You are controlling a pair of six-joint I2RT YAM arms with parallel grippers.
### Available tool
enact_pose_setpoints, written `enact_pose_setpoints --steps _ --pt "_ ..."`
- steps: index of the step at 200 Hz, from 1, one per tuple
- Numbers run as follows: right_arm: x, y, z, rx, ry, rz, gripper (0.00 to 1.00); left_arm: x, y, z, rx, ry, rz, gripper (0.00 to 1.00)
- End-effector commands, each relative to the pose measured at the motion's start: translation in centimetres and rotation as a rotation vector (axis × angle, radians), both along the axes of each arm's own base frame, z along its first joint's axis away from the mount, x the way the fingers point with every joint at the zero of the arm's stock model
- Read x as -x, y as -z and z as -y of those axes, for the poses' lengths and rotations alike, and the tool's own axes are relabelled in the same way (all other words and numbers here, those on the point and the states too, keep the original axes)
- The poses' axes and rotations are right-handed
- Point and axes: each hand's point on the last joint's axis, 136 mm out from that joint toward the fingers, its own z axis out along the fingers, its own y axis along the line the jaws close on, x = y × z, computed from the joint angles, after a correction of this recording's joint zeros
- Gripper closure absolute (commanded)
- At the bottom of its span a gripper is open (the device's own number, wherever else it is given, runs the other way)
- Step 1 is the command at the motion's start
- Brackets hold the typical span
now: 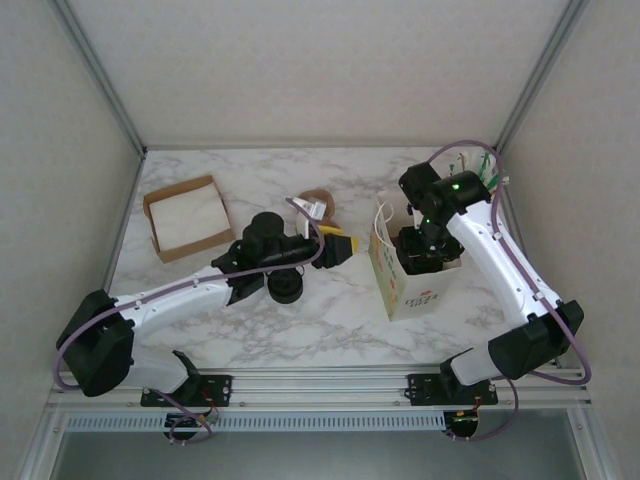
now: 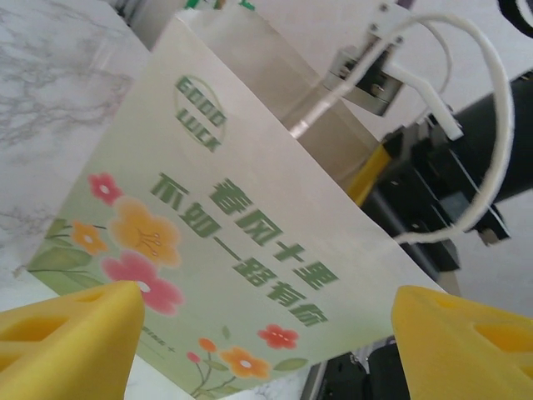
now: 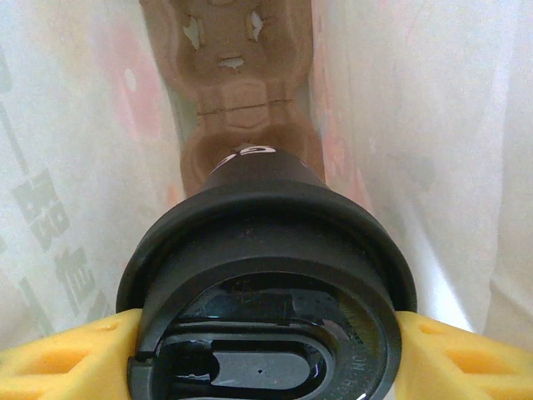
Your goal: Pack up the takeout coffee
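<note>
The takeout coffee (image 3: 266,283), a black cup under a round black lid, hangs inside the paper bag (image 1: 405,275) above a brown cardboard carrier (image 3: 237,92) on the bag's floor. My right gripper (image 3: 266,354) is shut on it, a yellow finger pressed to each side of the lid. From above, the right gripper (image 1: 428,250) reaches down into the bag's open top. My left gripper (image 1: 342,245) stands open just left of the bag, its yellow fingers (image 2: 67,342) wide apart, facing the flowered bag side (image 2: 225,233) with nothing between them.
A black cup stands under the left arm. A cardboard box with white paper (image 1: 188,217) sits at the back left. A brown ring-shaped item (image 1: 318,205) lies behind the left gripper. The bag's white cord handle (image 2: 491,125) loops near the right arm.
</note>
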Motion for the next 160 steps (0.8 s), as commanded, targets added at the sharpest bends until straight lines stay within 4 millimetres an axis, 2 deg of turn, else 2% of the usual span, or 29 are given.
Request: enact_pose_setpoints --steps 1,23,52,160 --pt "-0.1 0.5 0.0 -0.014 -0.007 -0.014 0.32 1.4 -1.8 0.1 0.038 0.01 0.045 0.22" --pt "-0.4 0.7 -0.1 -0.013 -0.006 -0.013 0.32 2.0 -2.5 -0.1 0.059 0.011 0.052 0.21" --pt "-0.6 0.6 -0.2 -0.023 -0.007 -0.005 0.32 1.7 -3.1 -0.4 0.054 -0.013 0.064 0.21" --pt "-0.8 1.1 -0.6 -0.039 -0.032 -0.003 0.32 1.4 -4.0 -0.3 0.067 -0.022 0.059 0.21"
